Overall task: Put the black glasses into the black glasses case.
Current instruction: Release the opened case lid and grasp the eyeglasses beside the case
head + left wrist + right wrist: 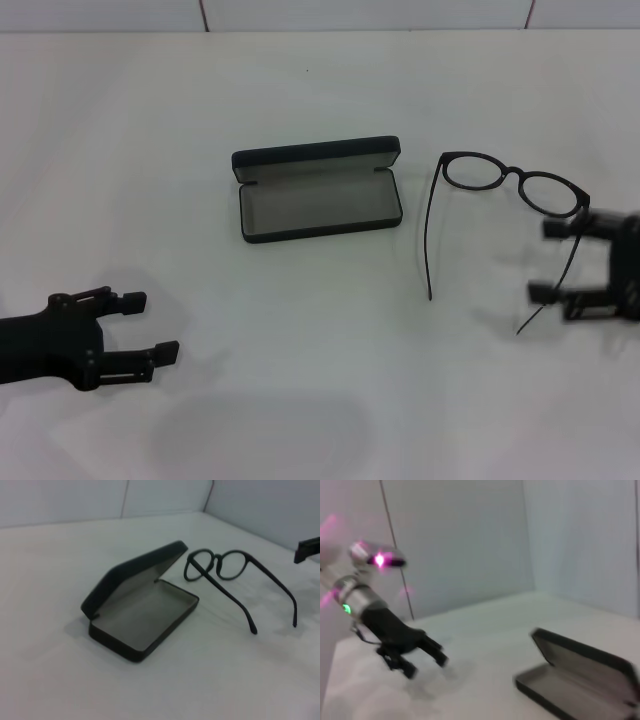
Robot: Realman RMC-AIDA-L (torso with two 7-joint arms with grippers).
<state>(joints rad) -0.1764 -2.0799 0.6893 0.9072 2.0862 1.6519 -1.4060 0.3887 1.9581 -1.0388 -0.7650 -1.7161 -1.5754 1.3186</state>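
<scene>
On the table [320,400], the glasses [510,185] are seen beside the open case [318,195], not yet inside. The right gripper [548,262], jaws spread, is above one temple arm; the left gripper [150,325] is parked, open.

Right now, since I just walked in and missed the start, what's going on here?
A two-armed robot is working on packing glasses. The black glasses lie unfolded on the white table, beside the black glasses case, which sits open and empty. The right gripper, open, is moving above the glasses' right temple arm but hasn't closed on it. The left gripper waits open at the near left.
</scene>
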